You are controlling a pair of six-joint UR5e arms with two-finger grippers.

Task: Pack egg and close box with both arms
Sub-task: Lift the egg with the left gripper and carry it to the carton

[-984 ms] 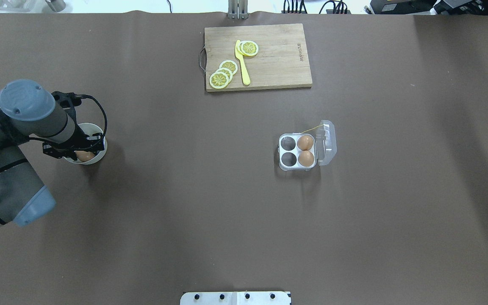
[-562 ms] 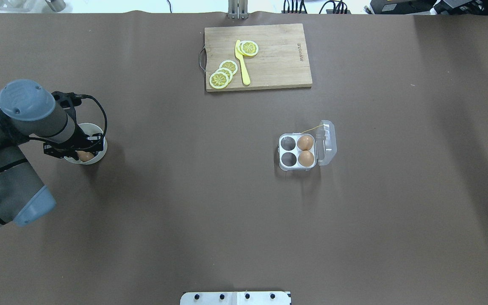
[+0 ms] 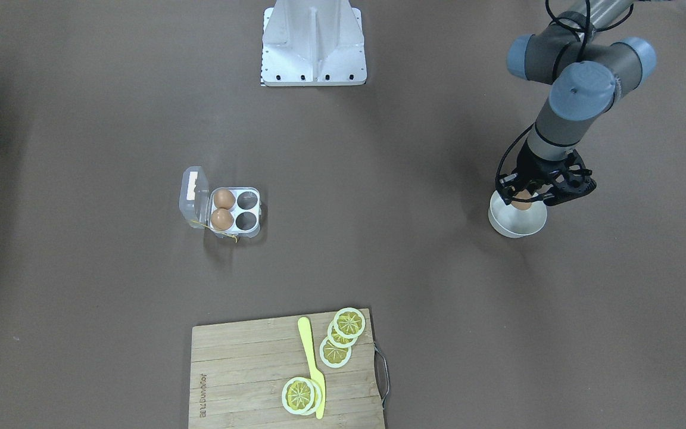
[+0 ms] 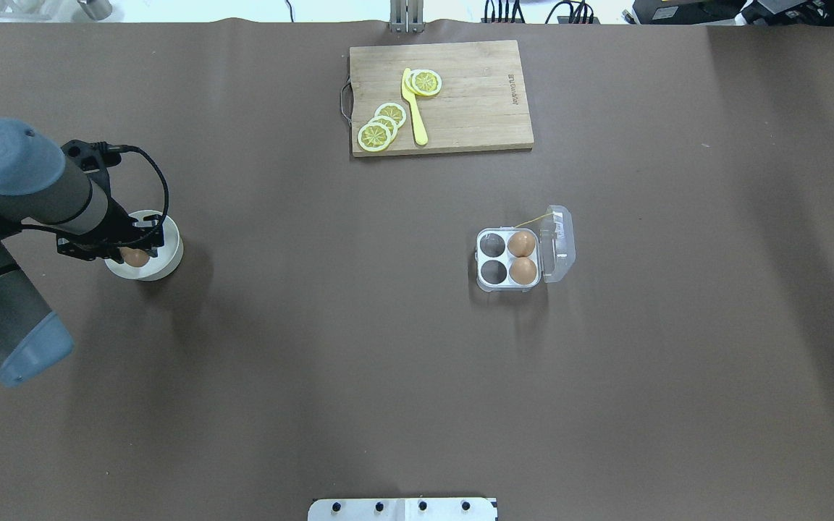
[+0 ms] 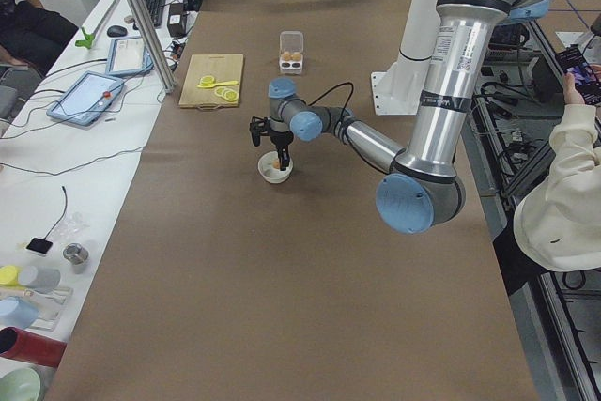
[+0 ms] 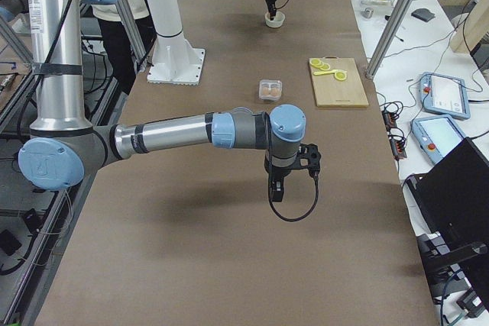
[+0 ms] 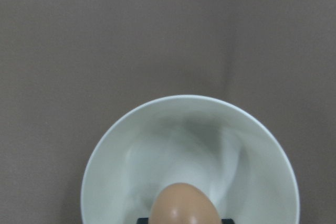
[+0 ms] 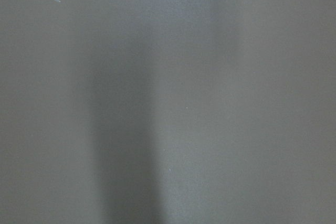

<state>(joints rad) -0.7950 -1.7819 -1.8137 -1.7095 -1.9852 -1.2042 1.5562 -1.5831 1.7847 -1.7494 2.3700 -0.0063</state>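
My left gripper (image 4: 133, 255) is shut on the egg (image 4: 135, 257) and holds it just above a round white bowl (image 4: 168, 255). In the front view the egg (image 3: 521, 201) sits between the black fingers over the bowl's far rim. In the left wrist view the egg (image 7: 184, 206) is at the bottom edge over the bowl (image 7: 157, 145). The box (image 4: 493, 272) stands right of the table's centre with its lid (image 4: 560, 244) open. Two other brown eggs (image 4: 522, 244) fill the cups next to the lid; the two left cups are bare. My right gripper (image 6: 274, 188) shows only in the exterior right view, pointing down over bare table; I cannot tell whether it is open or shut.
A wooden cutting board (image 4: 460, 123) with lemon slices (image 4: 381, 126) and a yellow knife (image 4: 414, 108) lies at the table's far middle. The white base plate (image 4: 402, 509) is at the near edge. The right wrist view shows only brown table cover.
My left arm has moved up, and the egg has come up out of the bowl's bottom with the gripper. The box has not moved.
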